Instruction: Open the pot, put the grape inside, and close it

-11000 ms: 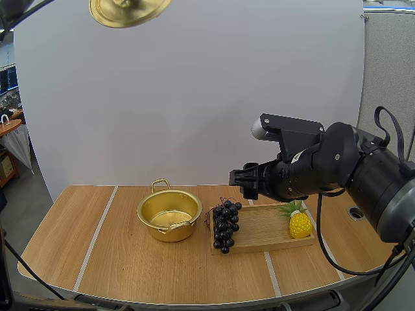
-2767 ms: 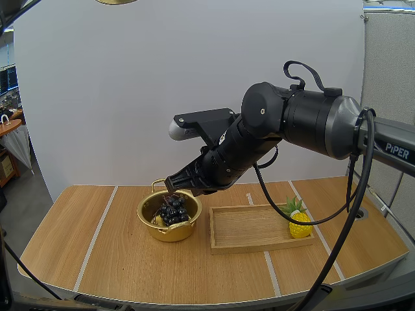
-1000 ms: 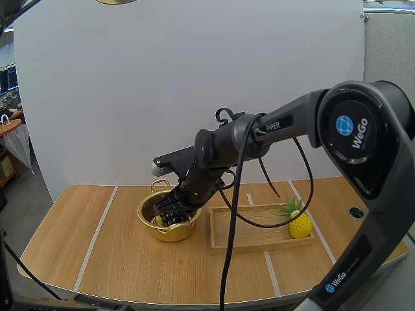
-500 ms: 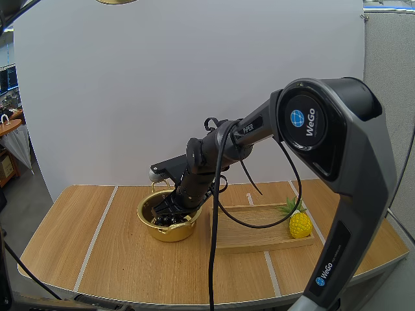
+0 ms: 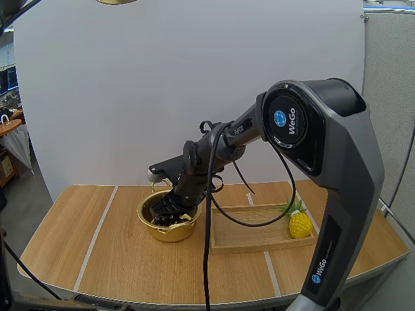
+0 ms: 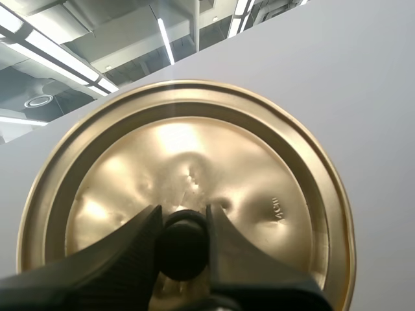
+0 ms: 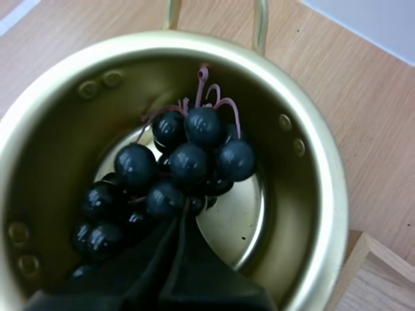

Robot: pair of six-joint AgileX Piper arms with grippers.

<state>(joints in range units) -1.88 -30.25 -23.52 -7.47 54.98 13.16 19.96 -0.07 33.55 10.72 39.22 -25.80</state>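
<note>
A: Where does the lid sit?

B: Up high, well clear of the worktop. The left pincer is clamped on its black knob.

A: And the grapes?

B: Down in the open pot, lying on its floor. The right pincer reaches inside, its 2 fingers pressed together with the tips in the bunch, so I judge it is holding nothing.

A: So the release is the step in hand?

B: No, the grapes are already loose. Lift straight up so no berry snags and comes along. Keep off the rim; the pot may slide towards the tray beside it. Then the lid can come down centred.
</note>
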